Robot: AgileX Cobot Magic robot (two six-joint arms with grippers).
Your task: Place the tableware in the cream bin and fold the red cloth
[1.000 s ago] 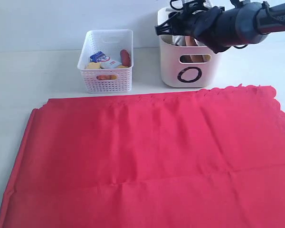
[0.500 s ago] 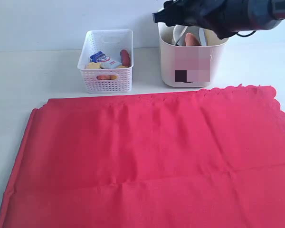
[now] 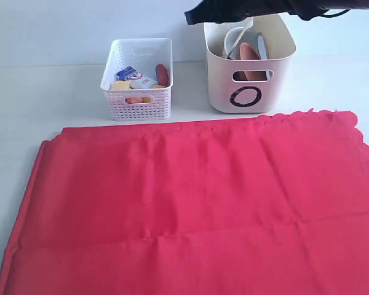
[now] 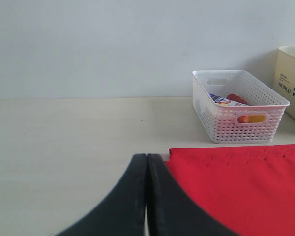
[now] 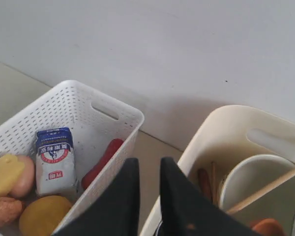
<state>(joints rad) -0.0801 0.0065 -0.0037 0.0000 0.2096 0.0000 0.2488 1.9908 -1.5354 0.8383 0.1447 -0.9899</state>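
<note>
Your right hand (image 5: pixel 147 167) hung at the cream bin (image 3: pixel 221 86), jaws narrow and empty; your left hand (image 4: pixel 147 160) was pressed shut. A pale bowl (image 5: pixel 250 179) and a chopstick (image 5: pixel 275 184) lay inside it, and the red cloth (image 3: pixel 197 196) was spread unfolded on the tabletop (image 3: pixel 49 92).

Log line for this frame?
tableware: in bin | cloth: flat, unfolded | left gripper: shut, empty | right gripper: slightly open, empty

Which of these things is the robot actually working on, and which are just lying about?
Job: red cloth; cream bin, holding pale bowl, brown plate, chopstick.
Lying about: white basket with milk carton, sausage.
</note>
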